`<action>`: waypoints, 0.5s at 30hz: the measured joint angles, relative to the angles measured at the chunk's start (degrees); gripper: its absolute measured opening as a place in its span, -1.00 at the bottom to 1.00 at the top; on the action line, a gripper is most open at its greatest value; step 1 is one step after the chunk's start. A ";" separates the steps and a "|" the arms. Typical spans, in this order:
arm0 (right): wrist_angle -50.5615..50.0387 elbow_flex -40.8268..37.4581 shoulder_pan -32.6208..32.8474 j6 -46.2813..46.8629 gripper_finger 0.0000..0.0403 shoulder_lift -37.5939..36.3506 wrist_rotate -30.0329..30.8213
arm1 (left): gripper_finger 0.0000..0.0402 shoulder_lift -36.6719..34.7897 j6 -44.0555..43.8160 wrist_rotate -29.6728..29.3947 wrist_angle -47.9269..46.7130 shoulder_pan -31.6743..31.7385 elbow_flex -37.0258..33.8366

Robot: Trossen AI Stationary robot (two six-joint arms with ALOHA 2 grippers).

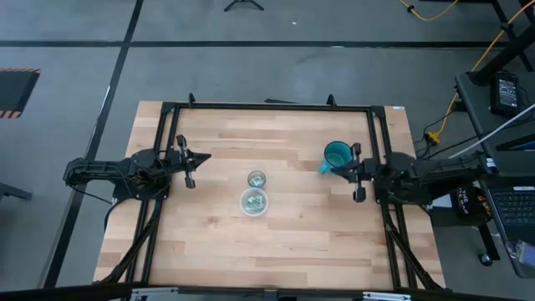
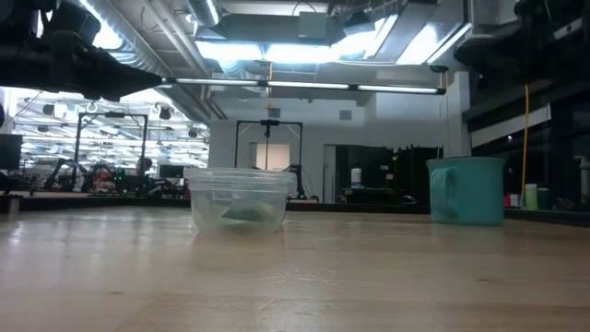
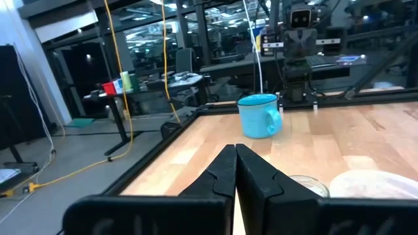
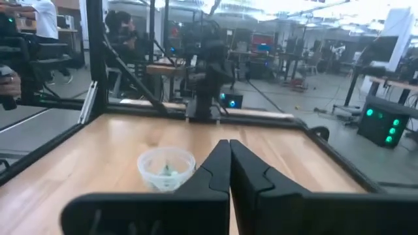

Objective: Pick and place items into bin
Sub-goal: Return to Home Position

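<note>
Pale wood table (image 1: 284, 242) in a bright open workshop. Clear bin (image 1: 243, 203) sits midway between the left gripper (image 3: 235, 153) and right gripper (image 4: 229, 149), both pinched shut, empty and well apart from it. Teal-green packets (image 4: 166, 171) lie inside the bin; likely light, limp and slippery, best pinched by an edge. Teal mug (image 1: 337, 155) stands just beside the right gripper

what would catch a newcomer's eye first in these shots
The bright teal mug stands out on the right of the table, close to the shut right gripper. At the centre sits a clear bin holding greenish packets, a smaller glass beside it. The left gripper, also shut, waits at the left side.
</note>
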 joint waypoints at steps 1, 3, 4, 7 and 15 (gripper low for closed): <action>-0.08 -0.43 0.00 0.33 -0.99 -0.22 0.00 | -0.98 0.00 -0.21 0.06 0.00 -0.02 0.00; -0.27 -1.10 0.00 1.13 -0.99 -0.25 0.02 | -0.98 0.01 -0.53 0.42 0.00 -0.02 0.00; -0.19 -1.41 0.00 1.13 -0.99 -0.25 0.00 | -0.98 0.03 -0.72 0.48 -0.02 -0.02 0.00; -0.21 -1.76 0.00 -0.31 -1.00 -0.25 0.02 | -0.99 0.02 -0.90 0.50 -0.01 -0.02 0.00; -0.23 -1.77 -0.04 -2.39 -1.00 -0.21 0.00 | -0.97 0.02 -5.43 0.55 -0.01 -0.02 0.00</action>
